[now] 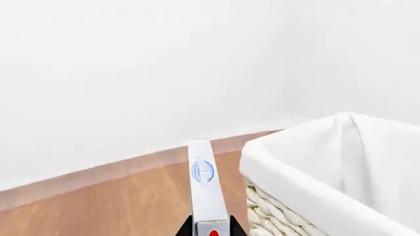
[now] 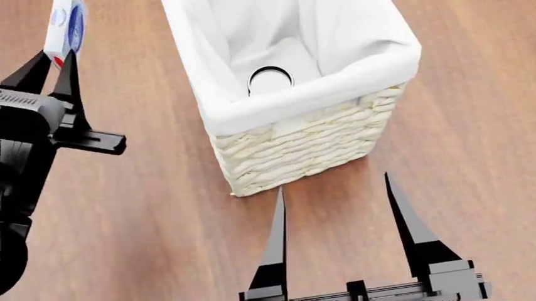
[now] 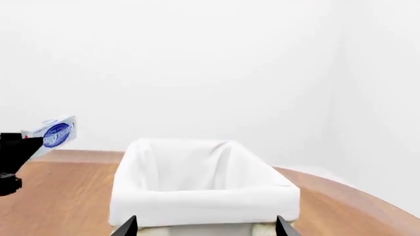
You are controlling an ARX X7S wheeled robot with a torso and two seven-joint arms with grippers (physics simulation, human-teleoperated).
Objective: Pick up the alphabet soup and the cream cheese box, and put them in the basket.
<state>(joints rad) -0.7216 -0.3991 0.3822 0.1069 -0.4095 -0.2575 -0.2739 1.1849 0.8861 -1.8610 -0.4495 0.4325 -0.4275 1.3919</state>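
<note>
Wood-grain tabletop (image 2: pixel 150 207), white walls. Tall cream wicker basket (image 2: pixel 302 141), white liner, at 12 o'clock; silvery-lidded alphabet soup can (image 2: pixel 270 80) inside. Thin white cream cheese box (image 2: pixel 65 25), light, stiff, pinched at one end by left hand (image 2: pixel 52 66), 10 o'clock. Right hand (image 2: pixel 335 207) spread, empty.

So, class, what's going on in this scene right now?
The left gripper holds the cream cheese box in the air beside the basket, not yet over it. A can's pale lid shows inside the basket, probably the soup. The right gripper is open and empty in front of the basket.
</note>
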